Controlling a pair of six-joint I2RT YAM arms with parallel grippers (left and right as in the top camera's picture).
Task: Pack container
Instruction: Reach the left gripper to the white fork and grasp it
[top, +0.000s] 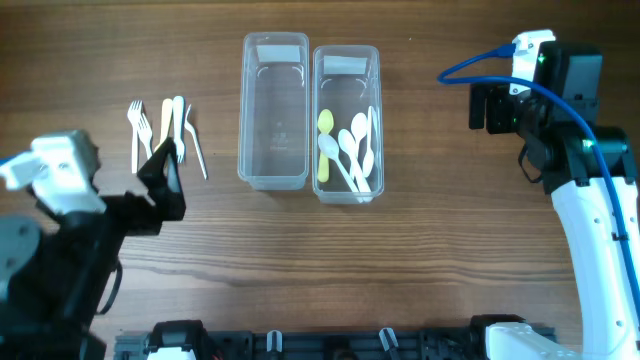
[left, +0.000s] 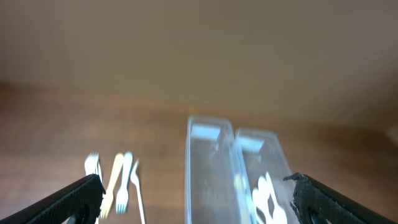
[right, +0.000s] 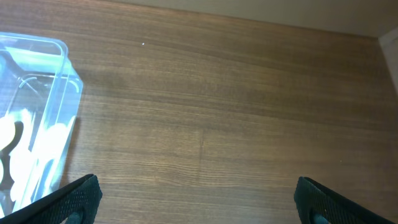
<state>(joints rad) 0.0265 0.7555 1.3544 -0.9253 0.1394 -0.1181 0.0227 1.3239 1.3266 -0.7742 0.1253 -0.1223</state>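
- My left gripper (top: 165, 178) is at the middle left of the overhead frame, by the lower ends of the forks. Its jaws are spread wide and nothing is between them.
- In my left wrist view, the two black fingers (left: 74, 199) sit in the bottom corners, far apart. The picture is blurred.
- My right gripper (top: 490, 108) is in the upper right of the overhead frame, well apart from the containers. It is also wide open and holds nothing.
- In my right wrist view, its fingers (right: 74, 198) show only as dark tips at the bottom edge, with plain wooden table (right: 236, 112) between them.
- Two clear plastic containers stand side by side and upright in the upper middle of the overhead frame, their long walls just beside each other.
- The left container (top: 272, 120) holds nothing.
- The right container (top: 346, 85) holds a yellow spoon (top: 324, 140) along its left wall and a cluster of white spoons (top: 357, 150) overlapping in its lower half.
- A row of plastic forks (top: 160, 128) lies on the table in the upper left, well apart from the containers. Most are white and one looks cream-coloured.
- The lowest fork ends are just beside the tip of my left gripper, but they do not touch.
- A blue cable (top: 478, 64) loops off my right arm at the upper right.
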